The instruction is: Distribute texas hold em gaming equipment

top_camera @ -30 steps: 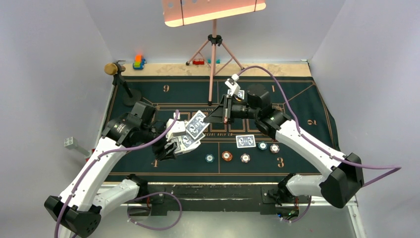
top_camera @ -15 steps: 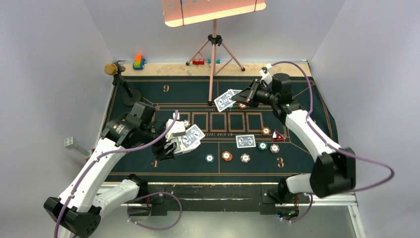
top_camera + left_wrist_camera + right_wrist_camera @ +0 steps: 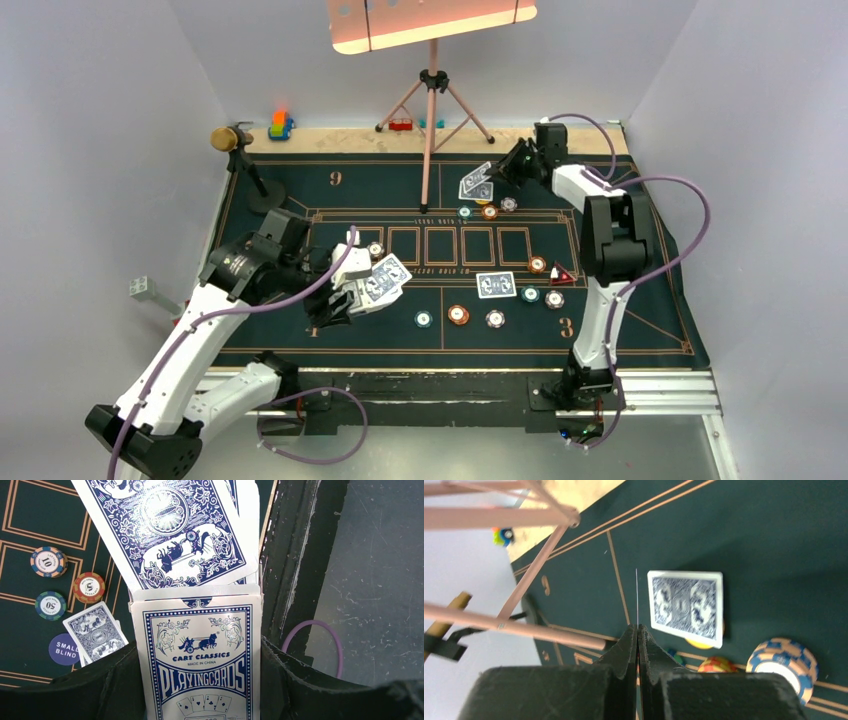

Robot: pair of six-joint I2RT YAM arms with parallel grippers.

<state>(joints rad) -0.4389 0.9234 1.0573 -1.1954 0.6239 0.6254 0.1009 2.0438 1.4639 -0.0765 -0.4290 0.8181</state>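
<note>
My left gripper (image 3: 352,292) is shut on a blue-and-white playing card box (image 3: 197,645), with blue-backed cards (image 3: 175,535) fanned out of its open top. It hovers over the mat's left side. My right gripper (image 3: 504,167) is at the far edge of the mat, jaws shut on a single card seen edge-on (image 3: 636,595). Just beside it another blue-backed card (image 3: 685,607) lies face down over a yellow chip (image 3: 701,643). An orange chip (image 3: 718,665) and a whitish-blue chip (image 3: 784,665) sit close by.
A card (image 3: 496,284) and several chips (image 3: 458,314) lie near the front of the green mat (image 3: 640,215), with a small red triangle (image 3: 562,275). A tripod (image 3: 432,90) stands at the back, a microphone (image 3: 232,138) and toy blocks (image 3: 281,124) at back left.
My right arm swung from the left gripper's fanned cards at mid-table to the mat's far edge, carrying one card. My left gripper stayed in place with the box.
</note>
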